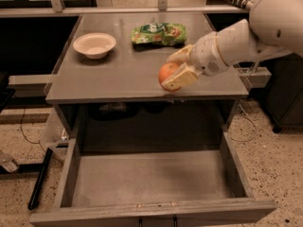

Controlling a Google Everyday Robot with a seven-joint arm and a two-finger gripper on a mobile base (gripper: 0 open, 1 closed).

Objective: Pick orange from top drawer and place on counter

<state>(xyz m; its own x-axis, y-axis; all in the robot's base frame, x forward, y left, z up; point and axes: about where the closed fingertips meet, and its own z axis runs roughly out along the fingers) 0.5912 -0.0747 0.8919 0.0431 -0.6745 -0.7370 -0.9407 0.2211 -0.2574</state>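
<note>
The orange is held between the cream fingers of my gripper, which is shut on it. The gripper reaches in from the right on a white arm and holds the orange over the front right part of the grey counter, close to its surface. Whether the orange touches the counter I cannot tell. The top drawer is pulled out below the counter, with nothing showing on its flat grey bottom.
A white bowl stands at the counter's back left. A green snack bag lies at the back middle. The white arm covers the counter's right side. A black bar lies on the speckled floor to the left.
</note>
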